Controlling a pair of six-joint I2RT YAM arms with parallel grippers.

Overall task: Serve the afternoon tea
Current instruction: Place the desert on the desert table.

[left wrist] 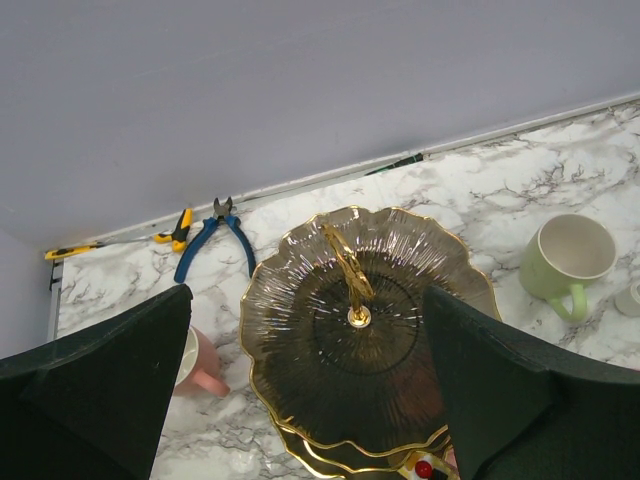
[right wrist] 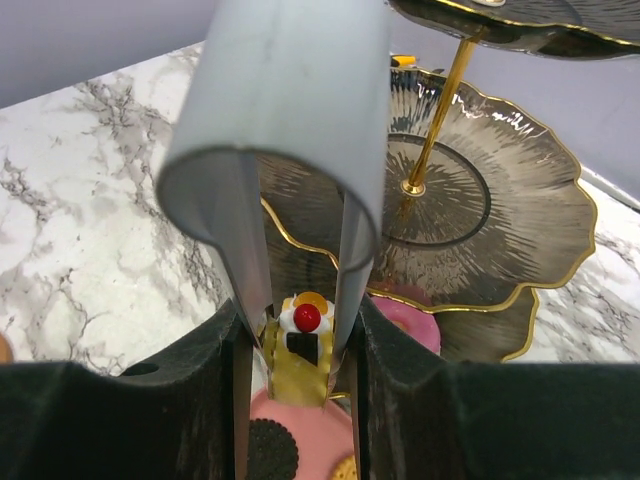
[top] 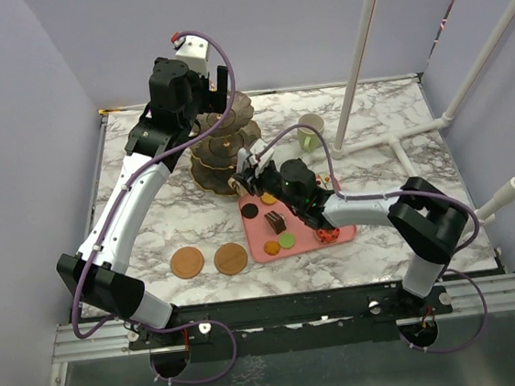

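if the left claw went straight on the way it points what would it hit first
Probably the back wall; the open left claw points nearly level towards it, though depth is unclear.

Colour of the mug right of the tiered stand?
Pale green round mug, whitish inside; left wrist view shows it best.

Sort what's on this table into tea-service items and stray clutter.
For the tea: three-tier stand, pale-green mug, pink mug, two coasters, toy pastries, cherry-topped pastry in the right fingers.
Just lying about: pink tray, blue-handled pliers, yellow-handled tool, white pipe frame.
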